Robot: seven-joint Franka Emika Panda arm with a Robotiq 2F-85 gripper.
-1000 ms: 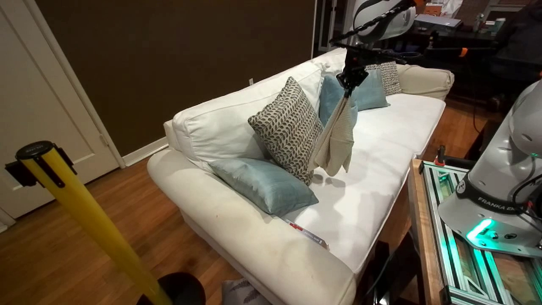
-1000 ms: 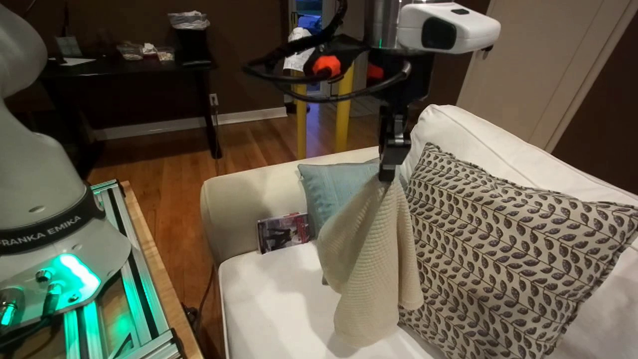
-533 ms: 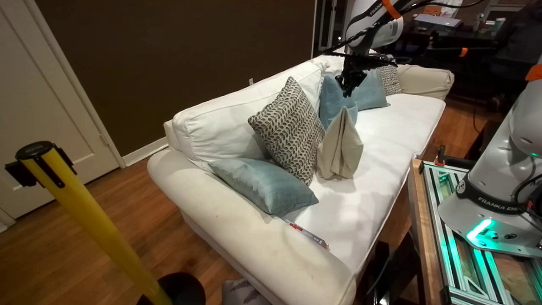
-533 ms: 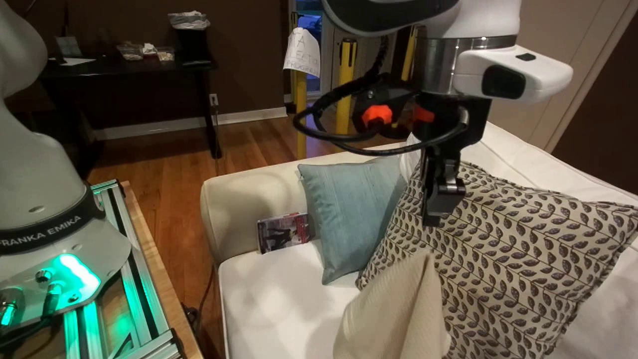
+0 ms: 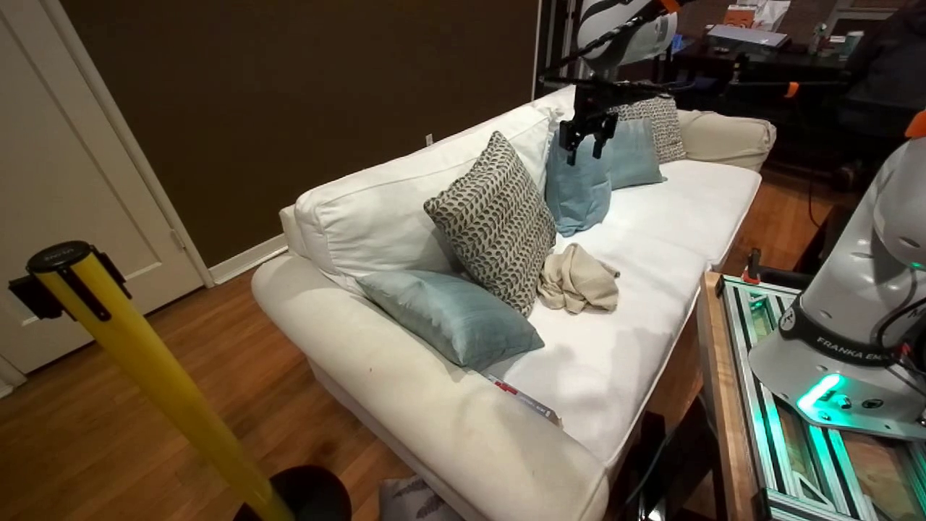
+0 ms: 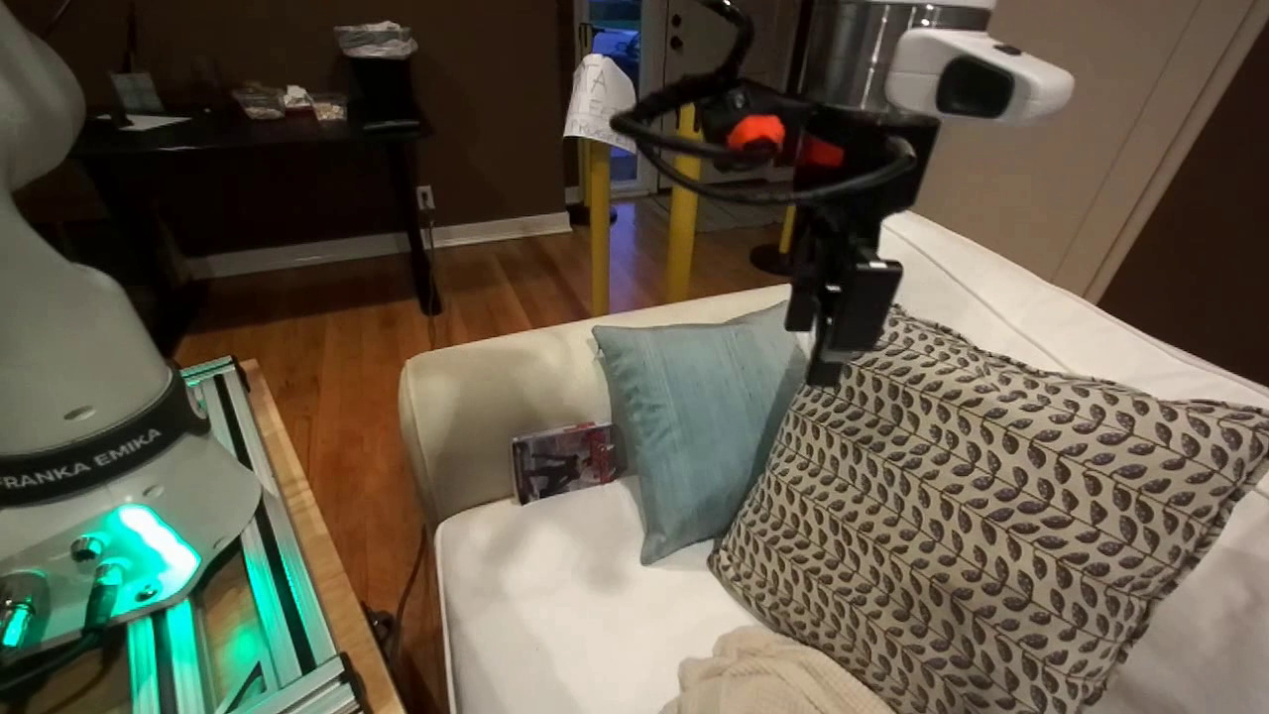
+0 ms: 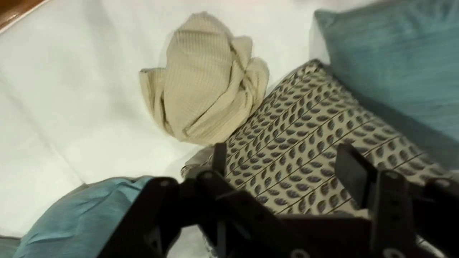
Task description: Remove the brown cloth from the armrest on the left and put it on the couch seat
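Note:
The brown cloth (image 5: 579, 281) lies as a crumpled tan heap on the white couch seat (image 5: 629, 347), against the foot of a leaf-patterned cushion. From above, in the wrist view, the whole cloth (image 7: 200, 86) shows; an exterior view cuts off the lower part of the cloth (image 6: 773, 679). My gripper (image 5: 585, 155) hangs in the air above the seat, well clear of the heap. Its fingers (image 7: 353, 172) stand wide apart, and only the patterned cushion shows between them. The padded armrest (image 5: 434, 394) at the couch's end bears no cloth.
The patterned cushion (image 6: 972, 516) leans on the backrest beneath my gripper. Teal cushions (image 5: 452, 318) (image 7: 394, 64) lie near it. A thin printed case (image 6: 563, 463) leans against the armrest. A yellow post (image 5: 159, 369) stands on the floor beyond the armrest.
One second ago the cloth hung from my shut gripper. It was let go, stood briefly as a peak on the seat, and has collapsed into a heap. The gripper has opened above it.

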